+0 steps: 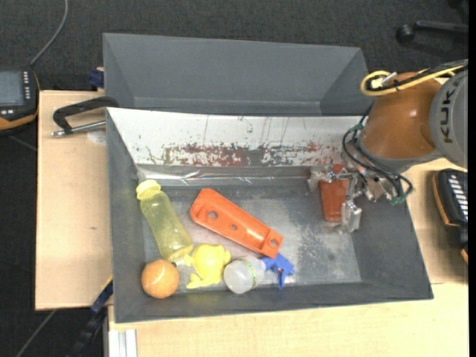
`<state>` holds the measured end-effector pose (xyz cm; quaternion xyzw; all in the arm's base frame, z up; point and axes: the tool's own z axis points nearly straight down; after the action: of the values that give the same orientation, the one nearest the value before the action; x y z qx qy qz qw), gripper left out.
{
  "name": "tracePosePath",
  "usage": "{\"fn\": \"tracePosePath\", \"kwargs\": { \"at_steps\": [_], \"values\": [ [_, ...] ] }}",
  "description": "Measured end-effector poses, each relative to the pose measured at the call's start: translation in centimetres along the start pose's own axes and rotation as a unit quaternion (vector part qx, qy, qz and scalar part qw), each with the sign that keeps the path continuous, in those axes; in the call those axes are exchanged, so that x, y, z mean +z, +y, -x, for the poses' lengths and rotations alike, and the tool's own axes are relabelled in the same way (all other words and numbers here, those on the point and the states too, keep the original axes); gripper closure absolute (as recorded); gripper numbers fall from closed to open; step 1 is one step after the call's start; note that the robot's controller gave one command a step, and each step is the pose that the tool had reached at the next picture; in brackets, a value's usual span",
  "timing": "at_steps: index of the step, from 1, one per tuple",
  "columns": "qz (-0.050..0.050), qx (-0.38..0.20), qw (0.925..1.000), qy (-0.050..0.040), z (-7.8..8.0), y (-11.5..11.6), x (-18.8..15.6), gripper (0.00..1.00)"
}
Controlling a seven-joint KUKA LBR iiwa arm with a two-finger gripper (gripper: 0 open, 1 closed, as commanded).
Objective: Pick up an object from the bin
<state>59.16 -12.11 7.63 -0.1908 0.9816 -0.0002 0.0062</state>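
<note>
Gripper (343, 208) is parked beside a red block (332, 198) at the bin's (123, 222) right; open or closed can't be told. Block could get shoved aside if clipped off-centre.

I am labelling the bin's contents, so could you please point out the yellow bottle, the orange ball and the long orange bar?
yellow bottle (165, 225), camera view, middle of its body.
orange ball (160, 279), camera view, its centre.
long orange bar (234, 225), camera view, middle of its flat top.

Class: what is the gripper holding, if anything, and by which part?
Cannot be told: a small red block sits right at the gripper, but no clear grip shows.
</note>
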Motion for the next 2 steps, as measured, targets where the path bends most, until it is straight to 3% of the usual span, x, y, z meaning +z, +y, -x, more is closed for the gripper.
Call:
{"fn": "tracePosePath", "kwargs": {
  "at_steps": [1, 2],
  "values": [
    [0.000, -0.016, 0.9999, -0.0015, 0.2, -0.7, -4.9, 0.00],
    [-0.002, -0.061, 0.9981, -0.0038, 0.3, -1.8, -3.2, 0.00]
  ]
}}
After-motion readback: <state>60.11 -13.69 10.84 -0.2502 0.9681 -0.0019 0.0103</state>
